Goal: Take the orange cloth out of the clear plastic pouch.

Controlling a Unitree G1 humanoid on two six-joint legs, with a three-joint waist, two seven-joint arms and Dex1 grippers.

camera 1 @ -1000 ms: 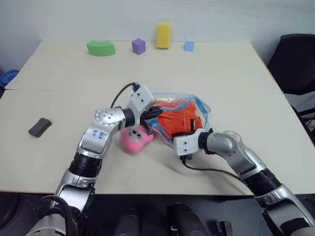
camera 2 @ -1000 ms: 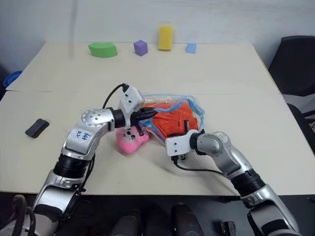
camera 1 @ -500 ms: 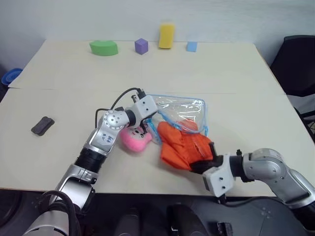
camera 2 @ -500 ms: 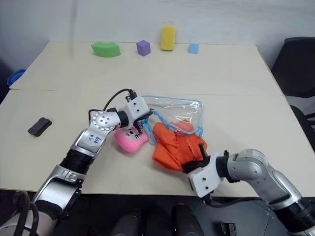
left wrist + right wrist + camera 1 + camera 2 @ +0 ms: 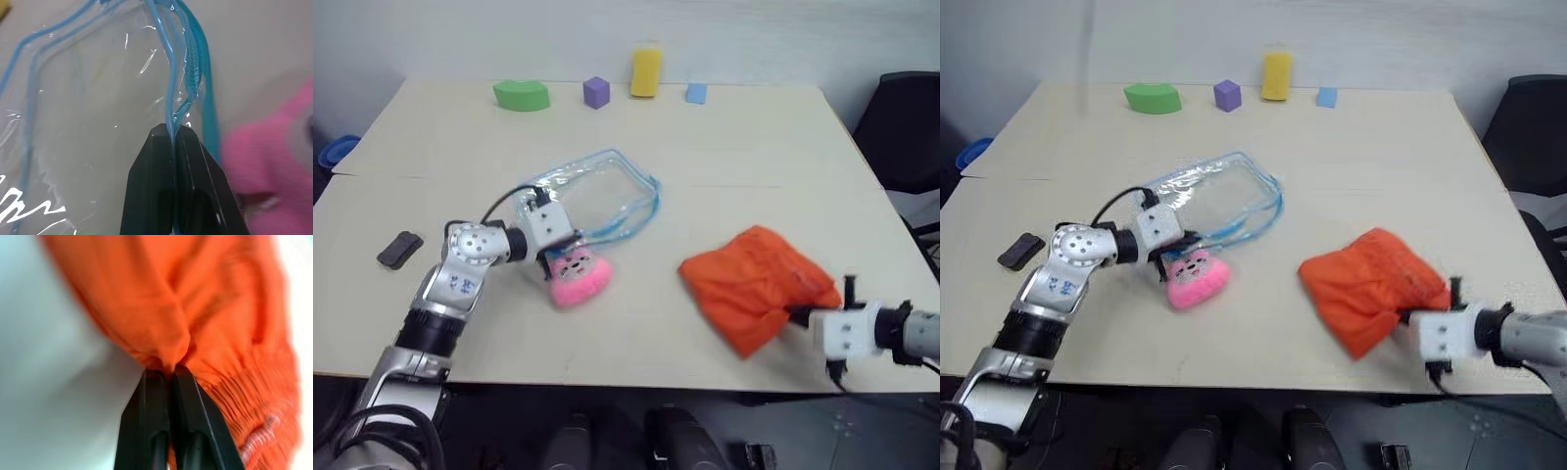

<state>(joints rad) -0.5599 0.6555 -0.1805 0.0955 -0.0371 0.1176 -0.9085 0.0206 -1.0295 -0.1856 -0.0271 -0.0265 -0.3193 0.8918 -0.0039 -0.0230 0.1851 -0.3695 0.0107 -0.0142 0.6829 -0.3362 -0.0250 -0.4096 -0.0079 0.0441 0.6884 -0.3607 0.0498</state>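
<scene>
The orange cloth [image 5: 754, 284] lies crumpled on the right side of the table, fully outside the clear plastic pouch [image 5: 597, 196]. My right gripper [image 5: 800, 315] is shut on the cloth's near right edge; the right wrist view shows its fingers [image 5: 168, 372] pinching a fold of the cloth [image 5: 195, 308]. The pouch, empty and edged in light blue, lies left of centre with its pink plush charm [image 5: 576, 276] beside it. My left gripper [image 5: 566, 245] is shut on the pouch's blue edging [image 5: 172, 128].
Along the far edge stand a green block [image 5: 521, 95], a purple cube [image 5: 596, 92], a yellow block [image 5: 645, 70] and a small blue cube [image 5: 696, 93]. A dark flat object [image 5: 399, 249] lies at the left. A black chair [image 5: 901, 117] stands beyond the table's right side.
My right gripper has pulled the orange cloth clear of the pouch and carried it to the right. My left gripper has drawn the pouch and charm to the left.
</scene>
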